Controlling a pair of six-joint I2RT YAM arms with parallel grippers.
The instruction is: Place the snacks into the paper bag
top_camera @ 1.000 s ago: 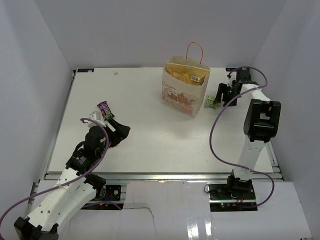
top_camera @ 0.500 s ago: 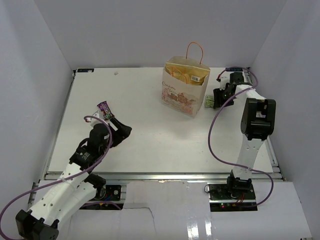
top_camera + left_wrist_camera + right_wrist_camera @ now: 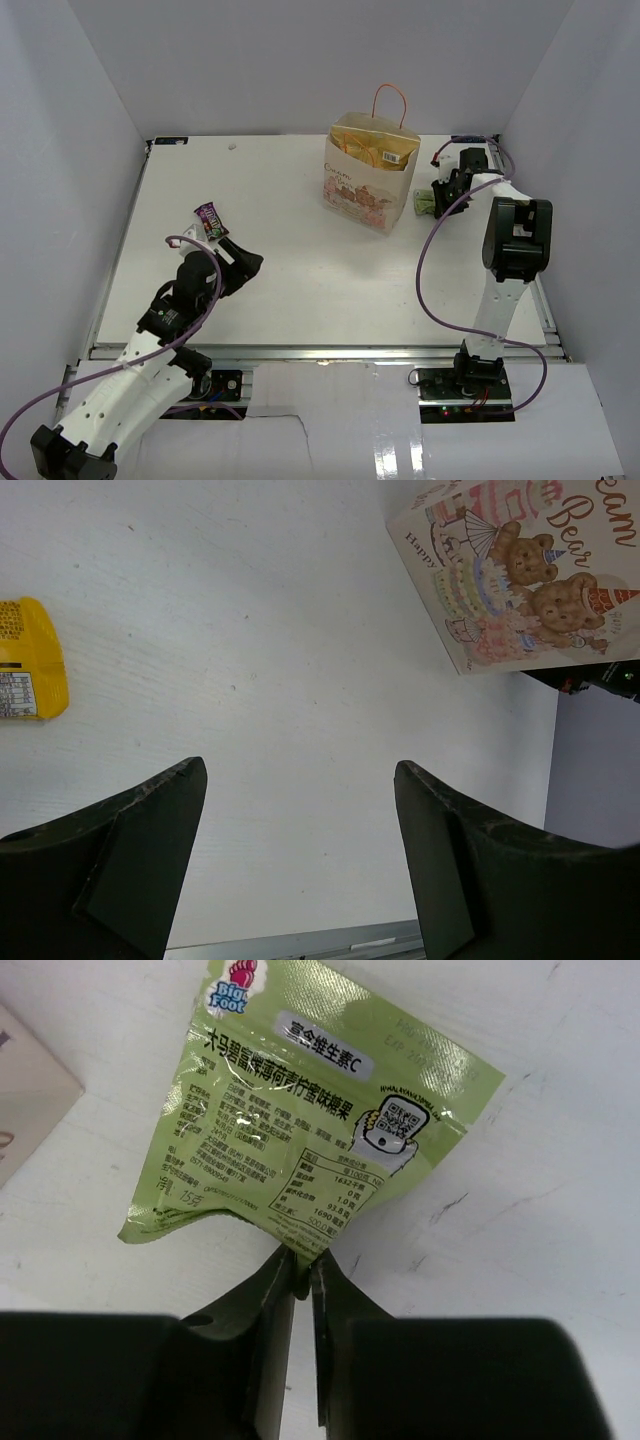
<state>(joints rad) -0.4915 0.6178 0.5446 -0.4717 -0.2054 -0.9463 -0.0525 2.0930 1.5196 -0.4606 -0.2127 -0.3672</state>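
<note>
green packet [image 3: 300,1110] "Big Foot"; paper bag [image 3: 520,580] "Bear"

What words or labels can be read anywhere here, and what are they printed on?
"Big Foot": logo at the top of the green packet.
"富含维生素C": white label on the same packet. Its finer print is too small to read.
"Happy" and "...eam Bear", cut off by the picture's edge: front of the paper bag.
Print on the yellow packet: too small to read.
Print on the purple packet: too blurred to read.
</note>
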